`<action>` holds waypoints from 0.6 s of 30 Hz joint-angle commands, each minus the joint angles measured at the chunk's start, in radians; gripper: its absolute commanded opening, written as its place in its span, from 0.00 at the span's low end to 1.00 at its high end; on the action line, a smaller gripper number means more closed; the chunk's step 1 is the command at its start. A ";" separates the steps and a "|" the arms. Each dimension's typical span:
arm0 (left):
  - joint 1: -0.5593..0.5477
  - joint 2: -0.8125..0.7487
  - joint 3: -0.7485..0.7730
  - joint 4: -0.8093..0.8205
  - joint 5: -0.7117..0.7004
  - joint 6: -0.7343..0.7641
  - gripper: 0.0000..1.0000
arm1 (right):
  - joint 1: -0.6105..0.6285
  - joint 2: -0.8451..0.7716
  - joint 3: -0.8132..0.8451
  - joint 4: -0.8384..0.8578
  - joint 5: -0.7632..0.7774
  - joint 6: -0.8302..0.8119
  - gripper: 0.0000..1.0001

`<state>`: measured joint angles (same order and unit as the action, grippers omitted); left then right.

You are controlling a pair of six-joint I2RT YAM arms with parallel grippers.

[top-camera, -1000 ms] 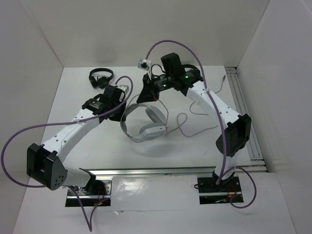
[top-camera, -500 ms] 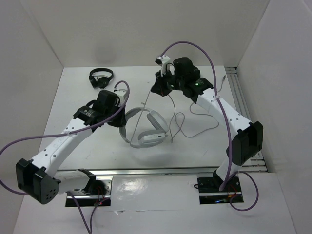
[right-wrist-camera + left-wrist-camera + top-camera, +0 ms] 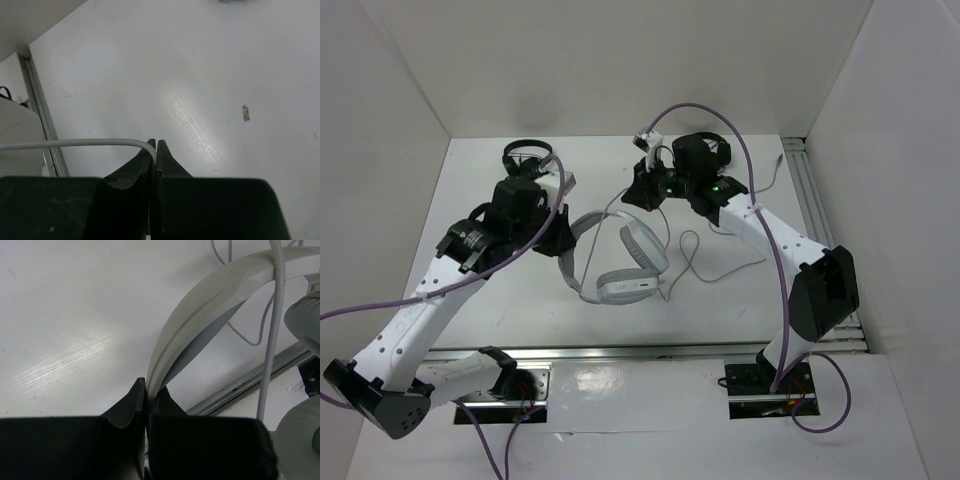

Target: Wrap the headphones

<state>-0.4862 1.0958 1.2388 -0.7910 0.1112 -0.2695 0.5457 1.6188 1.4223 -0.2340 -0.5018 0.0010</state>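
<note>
The white and light-grey headphones (image 3: 620, 262) are held in mid-table, headband arching left. My left gripper (image 3: 560, 243) is shut on the headband (image 3: 200, 305), which runs up and right from my fingertips in the left wrist view. An earcup (image 3: 307, 325) shows at the right edge there. My right gripper (image 3: 642, 197) is shut on the thin pale cable (image 3: 75, 143), just behind the headphones. The cable (image 3: 695, 262) loops over the table to the right and crosses the headband in the left wrist view (image 3: 272, 330).
Small black headphones (image 3: 525, 154) lie at the back left, partly behind my left arm. A metal rail (image 3: 820, 220) runs along the right side of the table. Another rail (image 3: 650, 352) runs along the near edge. White walls enclose the table.
My left gripper has lifted and swung the headband toward the left. My right gripper has moved back and right with the cable, then settled lower behind the headphones. The cable now crosses the headband.
</note>
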 commanded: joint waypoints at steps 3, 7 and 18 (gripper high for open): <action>-0.011 -0.080 0.161 -0.022 -0.082 -0.086 0.00 | -0.020 -0.008 -0.100 0.264 -0.176 0.083 0.00; -0.020 -0.028 0.280 -0.120 -0.195 -0.109 0.00 | -0.020 0.010 -0.201 0.481 -0.224 0.209 0.00; -0.020 0.012 0.346 -0.232 -0.283 -0.109 0.00 | -0.055 -0.033 -0.324 0.622 0.005 0.274 0.00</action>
<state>-0.5026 1.1755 1.5398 -1.1004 -0.2043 -0.3260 0.5228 1.5749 1.0851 0.3599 -0.5697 0.2699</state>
